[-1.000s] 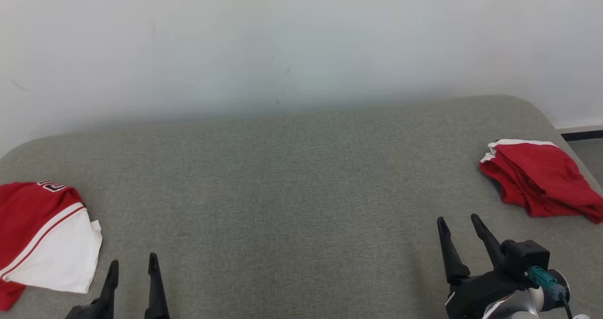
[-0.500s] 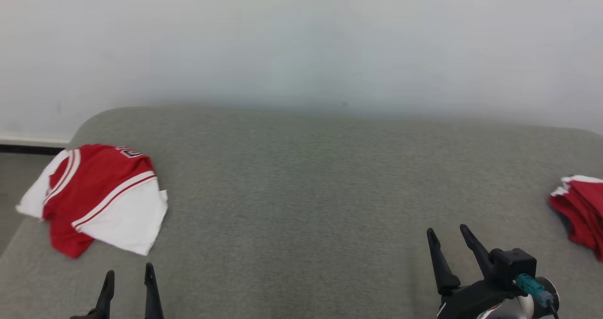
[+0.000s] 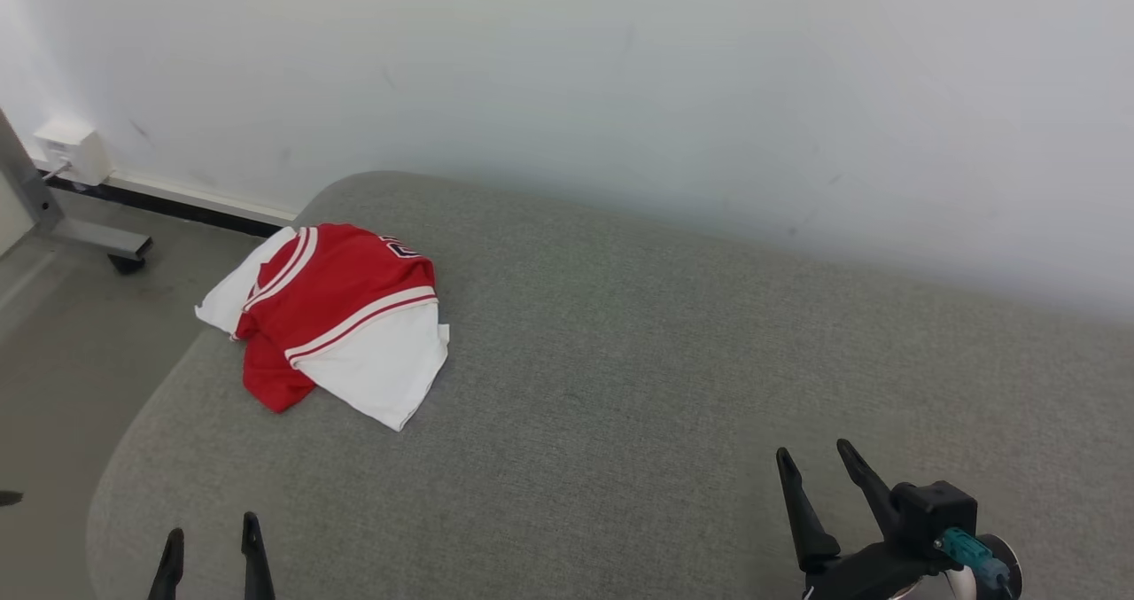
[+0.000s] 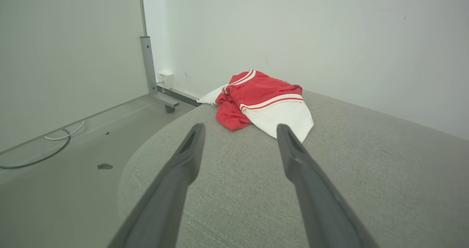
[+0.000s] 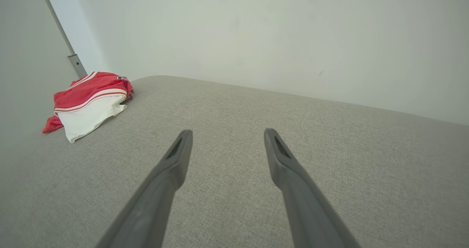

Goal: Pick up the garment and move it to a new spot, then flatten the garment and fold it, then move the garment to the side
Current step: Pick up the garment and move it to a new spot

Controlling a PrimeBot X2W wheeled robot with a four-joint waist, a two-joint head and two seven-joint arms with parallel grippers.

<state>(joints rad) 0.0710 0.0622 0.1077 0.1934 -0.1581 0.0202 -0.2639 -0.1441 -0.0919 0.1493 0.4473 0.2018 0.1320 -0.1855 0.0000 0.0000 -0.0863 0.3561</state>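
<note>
Low over the near edge of the grey padded surface (image 3: 620,361), the left gripper (image 3: 211,529) and right gripper (image 3: 813,451) both point forward, fingers spread apart and holding nothing. Ahead of the left gripper, beyond its fingertips, the red-and-white garment (image 3: 341,307) lies crumpled by the surface's rounded corner, one white part reaching the edge above the floor (image 3: 71,343). Bare fabric stretches ahead of the right gripper, with the garment far to its left.

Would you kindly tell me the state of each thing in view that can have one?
garment: loosely bunched, not flattened, lying free on the grey cushion near its left end.
left gripper: open, empty, short of the garment.
right gripper: open, empty, over bare grey cushion.
</note>
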